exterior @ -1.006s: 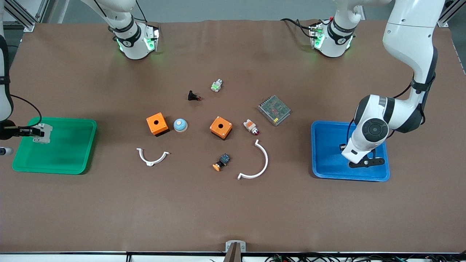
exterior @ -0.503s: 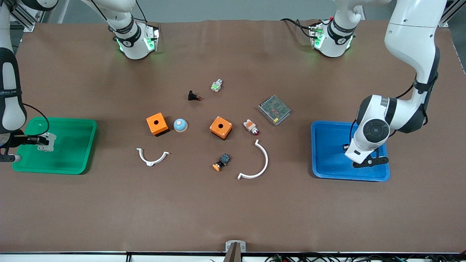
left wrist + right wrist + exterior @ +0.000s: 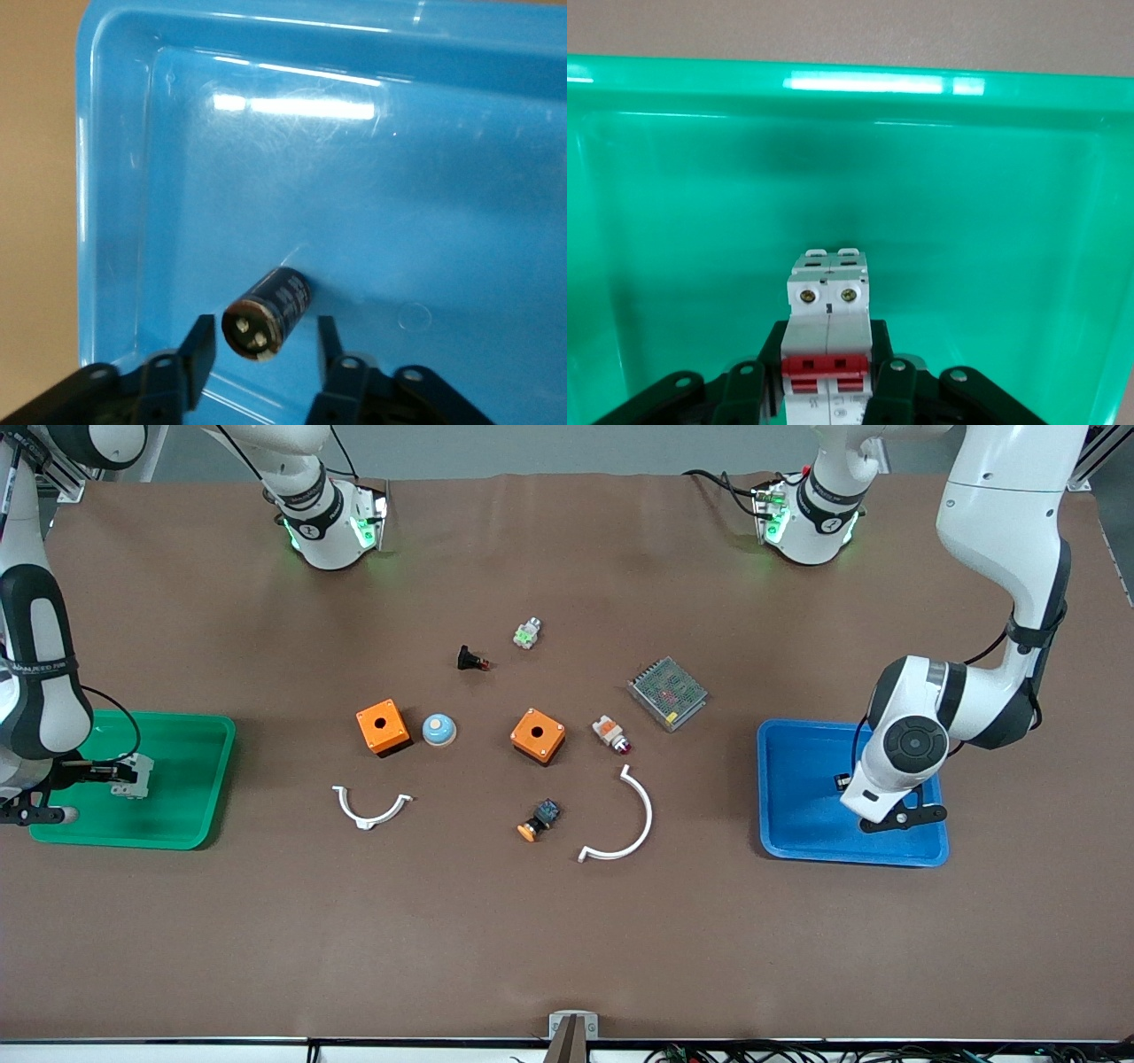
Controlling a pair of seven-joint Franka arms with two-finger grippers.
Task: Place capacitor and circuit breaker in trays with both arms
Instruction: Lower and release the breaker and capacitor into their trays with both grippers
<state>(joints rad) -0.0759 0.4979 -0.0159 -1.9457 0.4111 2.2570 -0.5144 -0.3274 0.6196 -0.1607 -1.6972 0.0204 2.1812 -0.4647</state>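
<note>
Two trays at the two ends of the table, one arm busy at each.

Right gripper (image 3: pixel 826 376) down inside the green tray (image 3: pixel 182 834), at the right arm's end of the table. Fingers (image 3: pixel 741 390) clamped on both sides of the circuit breaker (image 3: pixel 827 350), so definitely got hold of it. White-grey block, two screws on top, red switch levers facing the wrist camera. Hard to say from these shots whether the breaker is touching the tray floor or just hanging above it. From the front camera, same breaker (image 3: pixel 135 774) showing over the tray's middle.

Left gripper (image 3: pixel 263 359) low in the blue tray (image 3: pixel 797 841), at the left arm's end. Fingers (image 3: pixel 197 350) spread apart, with the capacitor (image 3: pixel 267 312) lying on its side on the tray floor between them. Small gaps on both sides, so nothing gripped. Dark cylinder, end with the two terminals pointing at the wrist camera. In the front view, it's hidden behind the arm.

Rest of the stuff in the middle of the table, well apart from both trays:
- two orange boxes (image 3: pixel 383 727) (image 3: pixel 538 735), pale blue dome (image 3: pixel 438 730) just beside the first
- white-and-orange indicator (image 3: pixel 611 734) beside the second box
- metal mesh module (image 3: pixel 668 693)
- black push-button (image 3: pixel 471 660)
- blue-black button with orange cap (image 3: pixel 539 820), nearer the front camera
- two white curved brackets (image 3: pixel 370 809) (image 3: pixel 625 822)
</note>
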